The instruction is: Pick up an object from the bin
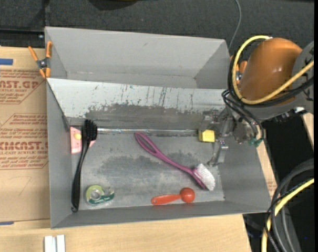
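Hanging low at the camera's right end of the grey metal bin (148,51), my fingers (220,149) sit close above the floor, near the foot of the back wall. Whether they are apart or together I cannot tell, because the wrist's metalwork and cables crowd them. Just beside them, on the camera's left, lies a small yellow block (207,136), so close that I cannot say whether it touches them. Below them and slightly left, toward the near wall, is the white bristle head of a purple-pink plastic brush (164,155), whose curved handle runs up and left across the bare floor. Nearer the near wall lies a red-orange plastic piece with a round ball end (172,198). Well apart from my fingers, at the bin's left end, a long black brush (81,164) lies along the side wall with its bristled head toward the back. A flat pink thing (75,140) is just beside that head, and a green-and-clear tape roll (98,194) lies near the handle's lower end.
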`<action>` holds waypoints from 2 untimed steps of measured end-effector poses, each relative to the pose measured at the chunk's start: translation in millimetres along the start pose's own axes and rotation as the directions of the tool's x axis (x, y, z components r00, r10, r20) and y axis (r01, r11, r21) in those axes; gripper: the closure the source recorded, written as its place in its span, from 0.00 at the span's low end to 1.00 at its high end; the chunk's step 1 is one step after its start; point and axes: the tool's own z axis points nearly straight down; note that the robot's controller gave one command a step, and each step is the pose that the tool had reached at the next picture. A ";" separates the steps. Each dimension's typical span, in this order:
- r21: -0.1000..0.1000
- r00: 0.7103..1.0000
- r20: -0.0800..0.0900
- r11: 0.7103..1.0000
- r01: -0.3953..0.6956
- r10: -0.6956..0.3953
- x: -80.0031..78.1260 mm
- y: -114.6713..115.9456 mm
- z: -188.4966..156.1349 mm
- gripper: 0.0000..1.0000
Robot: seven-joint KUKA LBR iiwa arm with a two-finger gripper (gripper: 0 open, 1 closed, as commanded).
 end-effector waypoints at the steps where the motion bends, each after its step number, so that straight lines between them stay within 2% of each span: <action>1: -0.001 1.000 -0.009 1.000 0.000 0.000 38.8 -21.4 140.1 0.00; 2: -0.003 0.963 0.015 0.963 -0.270 0.270 56.0 -24.1 61.5 0.00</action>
